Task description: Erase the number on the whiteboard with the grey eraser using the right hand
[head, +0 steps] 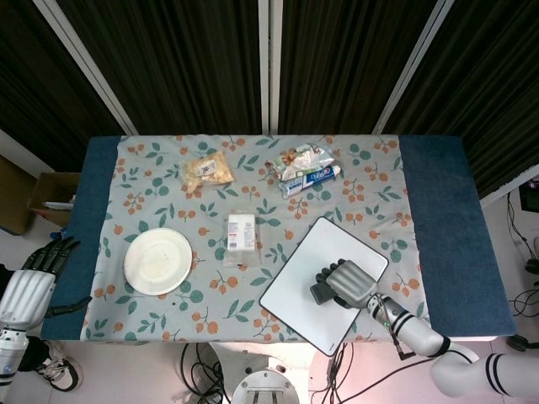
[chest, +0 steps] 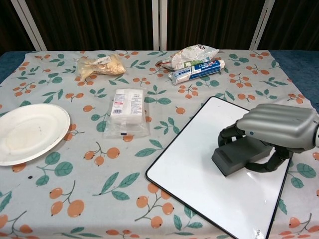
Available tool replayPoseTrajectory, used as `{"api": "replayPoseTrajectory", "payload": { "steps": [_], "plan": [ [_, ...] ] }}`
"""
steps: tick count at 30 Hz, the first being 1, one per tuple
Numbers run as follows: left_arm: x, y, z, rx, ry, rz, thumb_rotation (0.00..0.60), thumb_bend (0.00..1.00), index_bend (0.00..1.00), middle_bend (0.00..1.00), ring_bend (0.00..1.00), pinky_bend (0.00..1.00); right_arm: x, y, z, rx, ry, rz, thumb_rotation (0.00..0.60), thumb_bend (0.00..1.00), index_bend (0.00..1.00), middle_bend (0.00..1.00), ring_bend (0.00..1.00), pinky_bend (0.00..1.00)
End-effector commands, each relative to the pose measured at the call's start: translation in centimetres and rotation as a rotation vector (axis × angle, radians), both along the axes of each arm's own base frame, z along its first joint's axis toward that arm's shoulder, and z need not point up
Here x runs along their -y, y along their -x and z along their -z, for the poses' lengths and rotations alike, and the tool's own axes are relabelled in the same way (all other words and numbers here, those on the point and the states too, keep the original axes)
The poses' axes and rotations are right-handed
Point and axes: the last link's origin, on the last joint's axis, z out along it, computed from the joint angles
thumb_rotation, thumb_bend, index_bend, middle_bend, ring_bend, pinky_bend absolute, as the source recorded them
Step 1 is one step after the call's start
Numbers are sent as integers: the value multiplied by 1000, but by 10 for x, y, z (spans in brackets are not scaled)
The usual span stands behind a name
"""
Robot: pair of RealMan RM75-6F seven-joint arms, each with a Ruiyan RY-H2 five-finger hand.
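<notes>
White plate (chest: pixel 30 130) at left of frame, on floral cloth (chest: pixel 89 194) covering bench. Clear packet with white block (chest: pixel 126 110) at centre. Bag of pale snacks (chest: pixel 100 65) at upper left. Crinkled snack bag (chest: pixel 193 54) at upper centre, touching toothpaste tube (chest: pixel 197 70) just below. Cardboard box (head: pixel 49 195) on floor, far left in head view.

whiteboard (chest: pixel 199 169) at table's near right, eraser (chest: pixel 240 157) on it under right hand (chest: pixel 279 127), wrapped packet (chest: pixel 125 107) left of whiteboard, plate (chest: pixel 27 130) further left, snack bag (chest: pixel 101 64) and toothpaste box (chest: pixel 195 70) behind whiteboard, left hand (head: pixel 29 282) off table's left edge
</notes>
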Motion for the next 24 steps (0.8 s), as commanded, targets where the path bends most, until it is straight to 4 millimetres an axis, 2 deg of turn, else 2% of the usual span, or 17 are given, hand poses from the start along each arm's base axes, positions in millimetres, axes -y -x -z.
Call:
{"api": "replayPoseTrajectory", "payload": {
  "steps": [1, 7, 16, 19, 24],
  "plan": [
    [-1, -1, 0, 0, -1, 2, 465, 60, 100, 90, 79, 184, -11, 1, -5, -1, -42, -2, 600, 400, 776, 664, 604, 748],
    [-1, -1, 2, 2, 6, 3, 467, 61, 100, 89, 79, 184, 1, -8, 7, 42, -6, 3, 600, 403, 779, 665, 605, 749],
    [2, 4, -5, 1, -12, -11, 465, 61, 100, 89, 79, 184, 48, -22, 27, 84, 162, -2, 600, 407, 780, 664, 605, 750],
    [3, 6, -6, 4, -15, -15, 465, 60, 100, 89, 79, 184, 69, -21, 28, 94, 267, -7, 600, 413, 781, 664, 606, 750],
    [4, 8, -6, 6, -17, -22, 464, 60, 100, 90, 79, 184, 88, -12, 18, 112, 384, -13, 600, 415, 782, 664, 605, 749]
  ]
}}
